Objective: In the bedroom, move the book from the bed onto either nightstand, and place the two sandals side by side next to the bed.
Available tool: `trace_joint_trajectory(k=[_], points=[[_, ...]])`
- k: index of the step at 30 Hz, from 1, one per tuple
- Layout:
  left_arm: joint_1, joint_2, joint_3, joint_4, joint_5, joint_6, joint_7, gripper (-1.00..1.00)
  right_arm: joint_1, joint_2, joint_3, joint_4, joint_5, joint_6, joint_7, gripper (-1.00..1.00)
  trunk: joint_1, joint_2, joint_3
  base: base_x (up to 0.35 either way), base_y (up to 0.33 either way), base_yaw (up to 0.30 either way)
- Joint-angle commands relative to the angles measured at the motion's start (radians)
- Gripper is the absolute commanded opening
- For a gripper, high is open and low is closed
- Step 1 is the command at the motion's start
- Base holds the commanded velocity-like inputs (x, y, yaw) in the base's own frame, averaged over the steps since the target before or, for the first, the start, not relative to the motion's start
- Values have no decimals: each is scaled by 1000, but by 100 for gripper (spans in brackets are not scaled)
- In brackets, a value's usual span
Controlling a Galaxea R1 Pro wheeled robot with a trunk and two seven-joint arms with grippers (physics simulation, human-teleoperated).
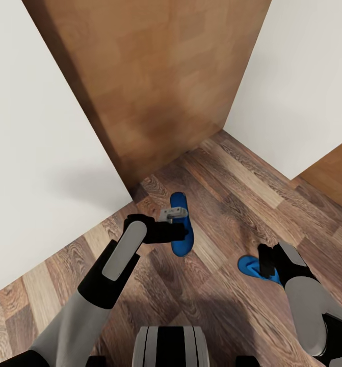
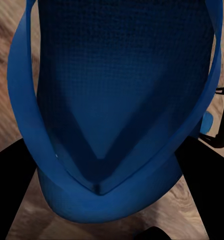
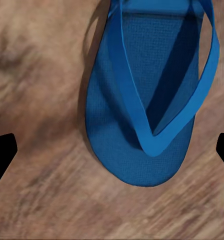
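Observation:
Two bright blue sandals are in view over the brown plank floor (image 1: 227,204) of the bedroom. My left gripper (image 1: 177,230) is shut on one sandal (image 1: 183,239). In the left wrist view this sandal (image 2: 117,100) is very close, its toe end wedged between the black fingers (image 2: 14,195). The other sandal (image 1: 248,266) lies flat on the floor under my right gripper (image 1: 265,261). In the right wrist view this sandal (image 3: 147,100) lies strap up between the widely spread black fingertips (image 3: 1,152), untouched. The book, the bed and the nightstand are out of view.
A tall brown wooden panel (image 1: 155,76) stands straight ahead, set into a corner between white walls (image 1: 38,153). Another white wall (image 1: 303,86) and a brown panel (image 1: 334,173) close off the right. My base (image 1: 171,346) is at the bottom edge.

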Motion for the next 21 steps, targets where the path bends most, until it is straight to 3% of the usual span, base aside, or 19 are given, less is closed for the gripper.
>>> trace_joint_trajectory(k=[1,5,14,21], points=[[-1,0,1,0,15,1,17,-100,0,-2,-4,-2,0,8,-5,100,0,-1,-5,0,0,0],[-1,1,1,4,19,2,21,-100,0,-3,-4,-2,0,8,-5,100,2,-1,-20,0,0,0],[0,3,-2,7,20,3,23,-100,-1,-5,-3,-2,0,8,-4,100,2,-1,-20,0,0,0],[2,2,-5,9,19,4,26,-100,-1,-6,-3,-2,0,8,-4,100,5,-3,-47,0,0,0]])
